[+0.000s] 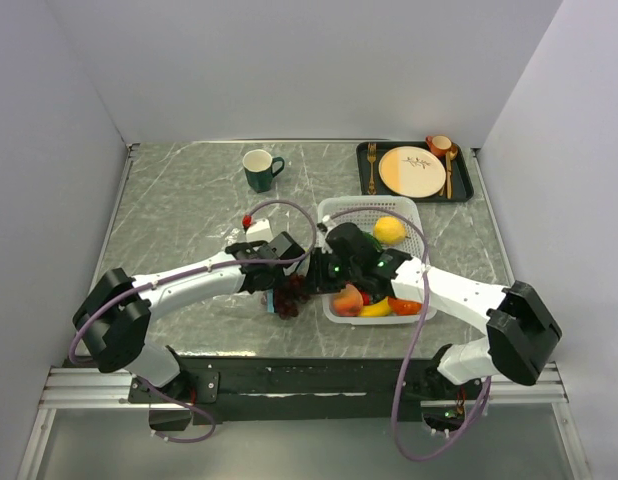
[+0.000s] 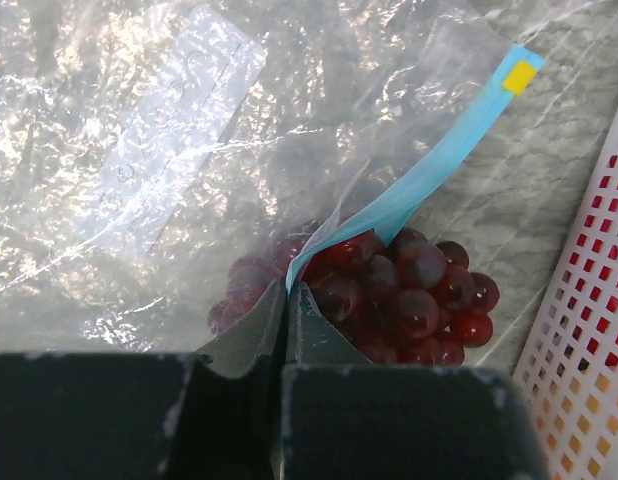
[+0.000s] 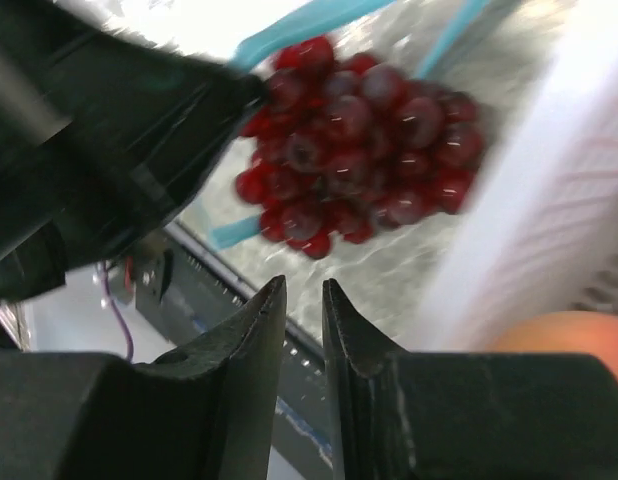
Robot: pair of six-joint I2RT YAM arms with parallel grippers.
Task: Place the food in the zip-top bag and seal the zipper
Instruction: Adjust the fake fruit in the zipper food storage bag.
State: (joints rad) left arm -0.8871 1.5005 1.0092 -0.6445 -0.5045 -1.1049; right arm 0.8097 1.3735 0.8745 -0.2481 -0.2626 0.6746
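The dark purple grape bunch [image 2: 419, 290] lies in the mouth of the clear zip-top bag [image 2: 139, 150], partly under its plastic. My left gripper [image 2: 286, 290] is shut on the teal zipper strip [image 2: 429, 170] and holds that edge up. In the top view the grapes [image 1: 289, 302] lie near the table's front edge, between the left gripper [image 1: 289, 275] and the right gripper [image 1: 319, 272]. My right gripper [image 3: 304, 290] hovers over the grapes [image 3: 359, 130], its jaws slightly apart and empty. A lemon [image 1: 390, 230], peach [image 1: 347, 299], banana [image 1: 377, 309] and a red piece [image 1: 404, 305] lie in the basket.
The white mesh basket [image 1: 334, 210] stands just right of the bag and also shows in the left wrist view [image 2: 589, 330]. A green mug [image 1: 259, 170] and a black tray [image 1: 366, 170] with a cream plate stand at the back. The table's front edge is close below the bag.
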